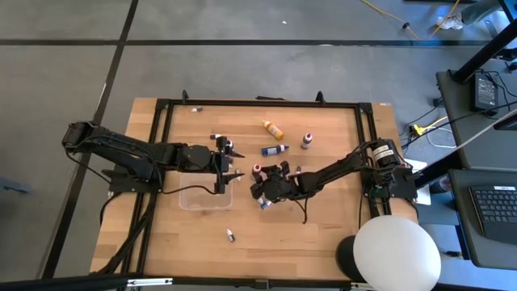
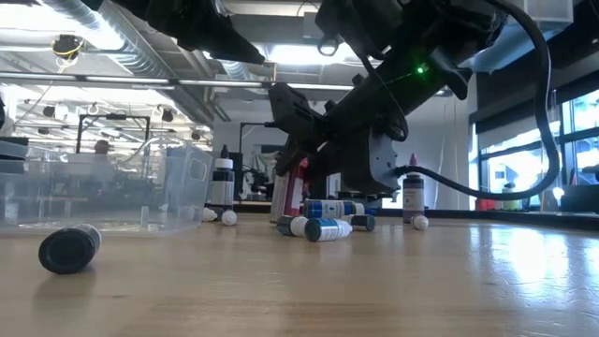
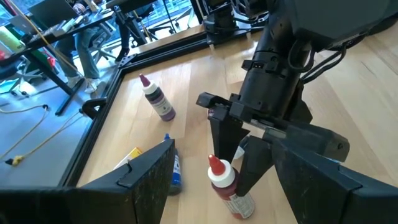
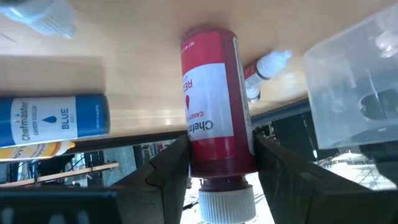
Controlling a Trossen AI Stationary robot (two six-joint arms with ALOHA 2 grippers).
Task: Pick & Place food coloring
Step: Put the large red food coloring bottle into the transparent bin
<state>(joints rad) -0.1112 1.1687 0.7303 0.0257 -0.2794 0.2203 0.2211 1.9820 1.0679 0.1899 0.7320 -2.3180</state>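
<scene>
A red food coloring bottle (image 4: 210,93) with a white cap stands among other bottles at mid-table, and my right gripper (image 1: 263,183) is shut on it. My left gripper (image 1: 232,160) hangs open just to its left, above the far right corner of the clear tray (image 1: 198,196), and touches nothing. A blue bottle (image 4: 56,118) lies on its side close by. A yellow bottle (image 1: 273,128) also lies on its side, and a dark purple one (image 3: 158,102) stands farther back. A small dark-capped bottle (image 2: 67,249) lies alone near the front edge. My right gripper pinches the red bottle's upper body, just below the white cap (image 4: 214,163), between its two fingers, one on each side. The fingers slant down from the table's right side and lie across the bottle. The bottle is near upright, cap up; I cannot tell whether its base (image 3: 239,208) is on the wood.
Two small bottles (image 2: 328,227) lie side by side in front of the right gripper, and a tiny white-capped one (image 4: 264,68) lies by the tray. A black rail (image 1: 161,145) frames the table. A white round object (image 1: 396,250) stands at the near right corner.
</scene>
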